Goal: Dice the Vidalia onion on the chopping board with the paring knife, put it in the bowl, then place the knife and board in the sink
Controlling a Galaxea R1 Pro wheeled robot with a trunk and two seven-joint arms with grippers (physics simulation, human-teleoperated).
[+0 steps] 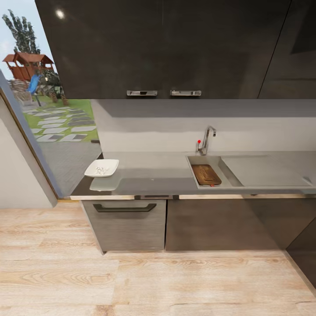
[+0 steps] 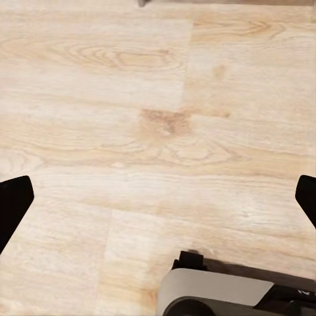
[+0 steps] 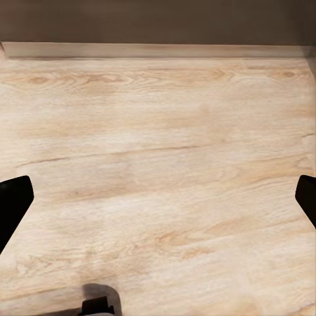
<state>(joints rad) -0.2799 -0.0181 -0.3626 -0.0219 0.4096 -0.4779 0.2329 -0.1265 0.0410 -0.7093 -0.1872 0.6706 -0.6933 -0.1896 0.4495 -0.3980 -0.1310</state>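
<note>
The sink (image 1: 194, 177) is set into the grey countertop (image 1: 153, 173), right of centre in the head view. The dark brown chopping board (image 1: 206, 174) lies flat inside the basin. A small reddish bit (image 1: 212, 185) at the board's near end looks like the paring knife's handle; its blade is too small to make out. The white bowl (image 1: 102, 168) stands at the countertop's left end with small white diced onion pieces in it. My left gripper (image 2: 158, 210) and right gripper (image 3: 158, 210) both hang open over the wooden floor, with nothing between their fingers.
A chrome tap (image 1: 206, 140) with a red knob stands behind the basin, and the flat drainboard (image 1: 263, 171) lies to its right. Dark wall cabinets (image 1: 162, 48) hang above. A drawer (image 1: 125, 219) sits under the bowl. A glass door (image 1: 48, 114) is at the left. Part of my base (image 2: 217, 296) shows below the left gripper.
</note>
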